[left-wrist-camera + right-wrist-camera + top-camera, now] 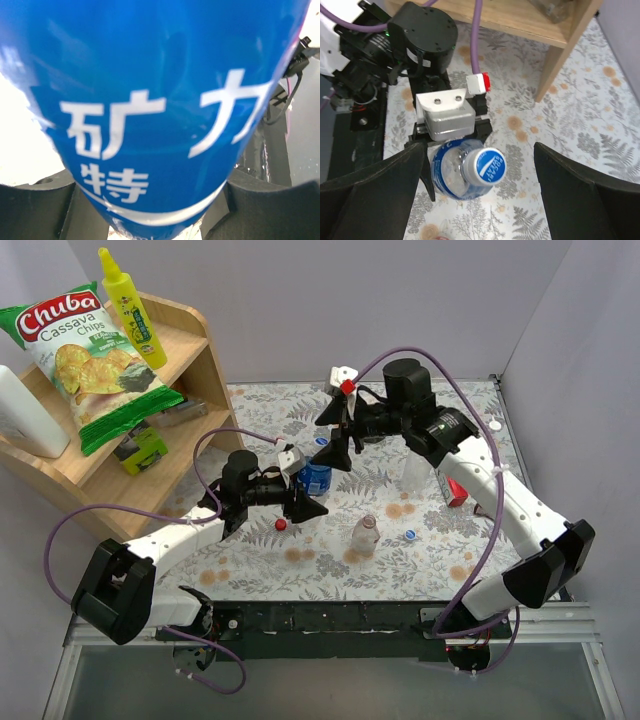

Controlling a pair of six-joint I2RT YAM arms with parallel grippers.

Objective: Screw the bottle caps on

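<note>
Inventory, L to R, floral-topped table (262, 408):

1. Wooden shelf (190, 445), far L. On it we log a white bottle (24, 416), a chips bag (86, 362) and a yellow squeeze bottle (133, 308).
2. Left gripper (303, 488), centre-L. It is clamped on the lower body of the blue-label bottle (316, 479), item 4. In the L wrist view the label fills the frame betw. both fingers.
3. Red cap (281, 524). Loose on the table, just near of the L gripper, touching nothing.
4. Blue-label bottle, approx. centre, leaning somewhat. The top blue cap (489, 166) sits on its neck. We cannot tell how far it is threaded.
5. Right gripper (479, 150). It hangs over the bottle top with jaws spread wide, one finger each side of the top blue cap and neither touching it.
6. Clear bottle (366, 533), upright, near of centre, uncapped.
7. Loose blue cap (410, 535). It lies on the table just R of the clear bottle, apart from it.
</note>
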